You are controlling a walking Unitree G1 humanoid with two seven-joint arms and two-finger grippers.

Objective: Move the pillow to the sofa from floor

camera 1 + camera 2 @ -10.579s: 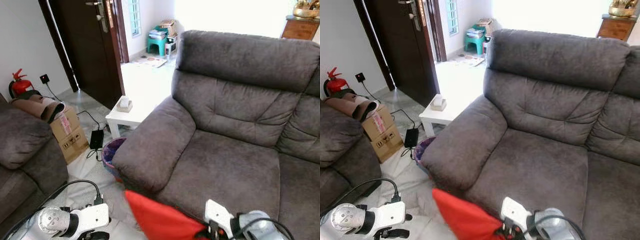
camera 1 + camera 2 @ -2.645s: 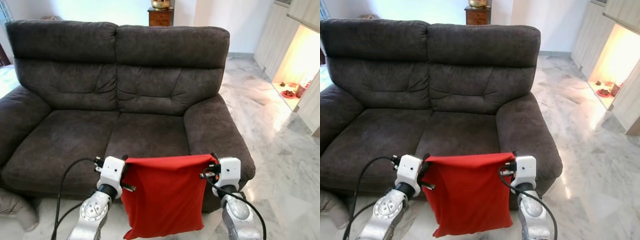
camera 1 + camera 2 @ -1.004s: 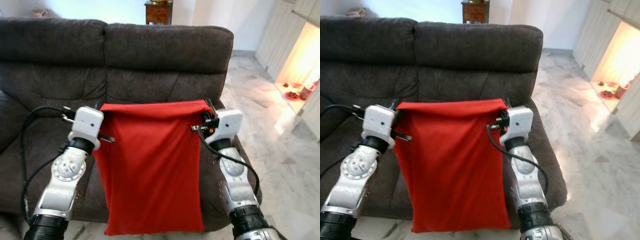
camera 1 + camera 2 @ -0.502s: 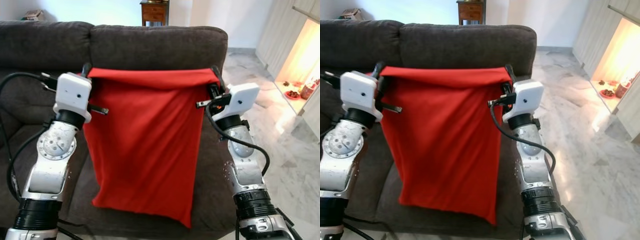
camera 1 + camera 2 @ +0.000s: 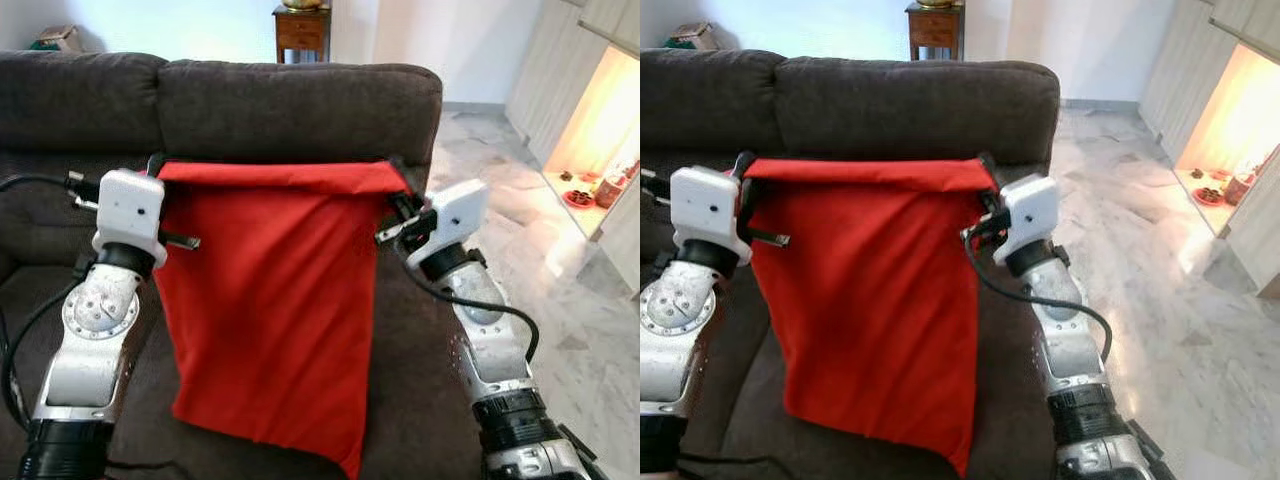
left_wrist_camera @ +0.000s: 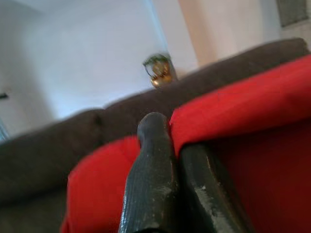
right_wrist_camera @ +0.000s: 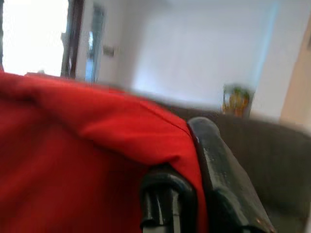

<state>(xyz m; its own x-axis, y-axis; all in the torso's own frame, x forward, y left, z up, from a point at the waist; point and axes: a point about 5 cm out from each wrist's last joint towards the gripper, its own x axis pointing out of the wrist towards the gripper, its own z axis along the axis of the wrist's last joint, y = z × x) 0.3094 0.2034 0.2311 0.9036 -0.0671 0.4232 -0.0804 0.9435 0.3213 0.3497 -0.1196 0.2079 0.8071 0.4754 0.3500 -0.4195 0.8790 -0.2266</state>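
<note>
My left hand (image 5: 157,170) and right hand (image 5: 401,188) each clench an upper corner of the red pillow (image 5: 270,310) — it hangs limp between them, above the sofa (image 5: 300,95) seat, before the backrest.

Dark grey sofa (image 5: 300,100) spans upper left to centre; pale marble floor (image 5: 590,300) at right edge.

I'm standing in a home living room: a dark sofa (image 5: 300,100), marble floor (image 5: 560,270) and wooden side cabinet (image 5: 301,27) beyond.
</note>
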